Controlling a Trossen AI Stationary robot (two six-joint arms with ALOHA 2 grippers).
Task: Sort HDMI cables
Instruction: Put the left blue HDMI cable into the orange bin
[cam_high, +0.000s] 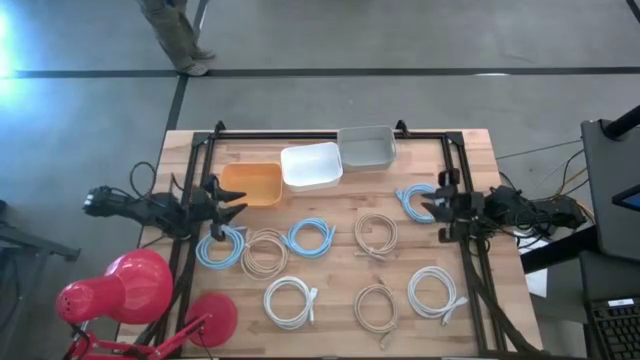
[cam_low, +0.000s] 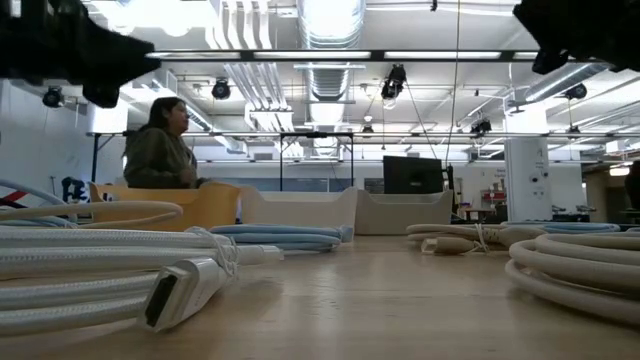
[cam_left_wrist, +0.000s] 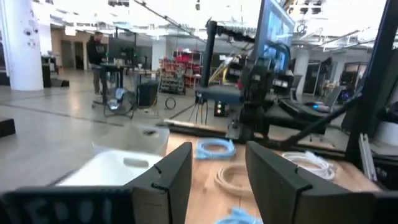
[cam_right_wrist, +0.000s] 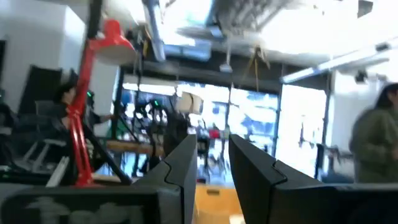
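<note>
In the high view, coiled HDMI cables are seen spread over the wooden table (cam_high: 500, 190): light blue ones (cam_high: 220, 246) at the left and middle, beige ones (cam_high: 376, 234) and white ones (cam_high: 289, 301) lower down. The left gripper (cam_high: 236, 212) is held open at the middle left, near an orange plastic bin (cam_high: 252, 184), and the right gripper (cam_high: 432, 210) is held open at the middle right. In the low view, a white cable plug (cam_low: 180, 290) is seen at the lower left.

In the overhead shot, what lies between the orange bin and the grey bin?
The white bin sits between the orange bin and the grey bin, touching or nearly touching both; the high view shows it.
</note>
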